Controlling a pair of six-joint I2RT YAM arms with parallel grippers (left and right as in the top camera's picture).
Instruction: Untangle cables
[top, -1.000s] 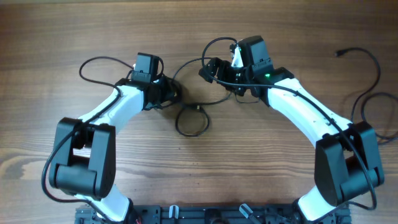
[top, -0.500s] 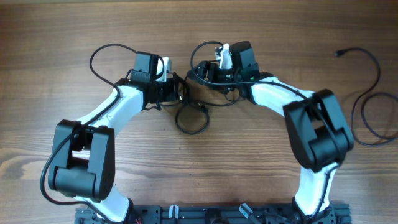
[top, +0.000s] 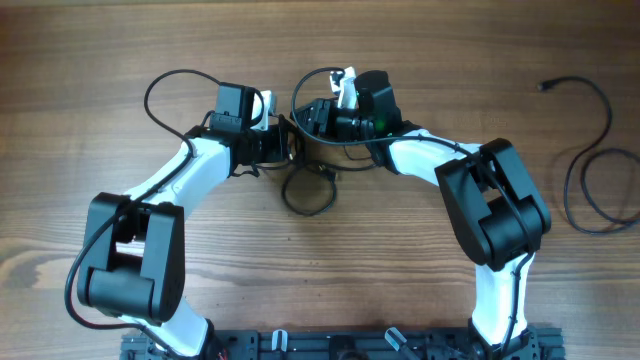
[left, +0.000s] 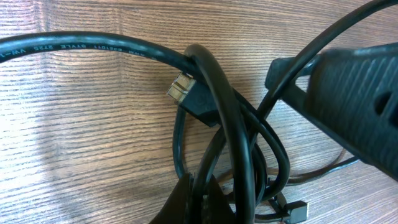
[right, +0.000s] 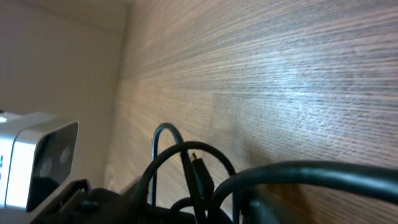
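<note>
The cables (top: 285, 195) are a black tangle at the table's middle, one loop lying flat below both grippers. My left gripper (top: 285, 145) comes in from the left, and my right gripper (top: 308, 118) meets it from the right, both at the knot. In the left wrist view my left gripper (left: 200, 182) is shut on one thin strand. Thicker cables (left: 230, 118) and a silver-tipped plug (left: 180, 87) rise just beyond it. In the right wrist view, cable loops (right: 186, 149) and a plug (right: 200, 167) crowd the jaws, hiding how the jaws stand.
A separate black cable (top: 600, 110) lies at the table's far right, its plug (top: 545, 87) pointing left. A black wire loop (top: 165, 85) arcs behind the left wrist. The right gripper's dark body (left: 354, 93) fills the right side of the left wrist view.
The right arm has swung left, bringing its gripper up against the left gripper at the tangle. The left gripper shifted slightly right early on, then stayed still, keeping its grip.
</note>
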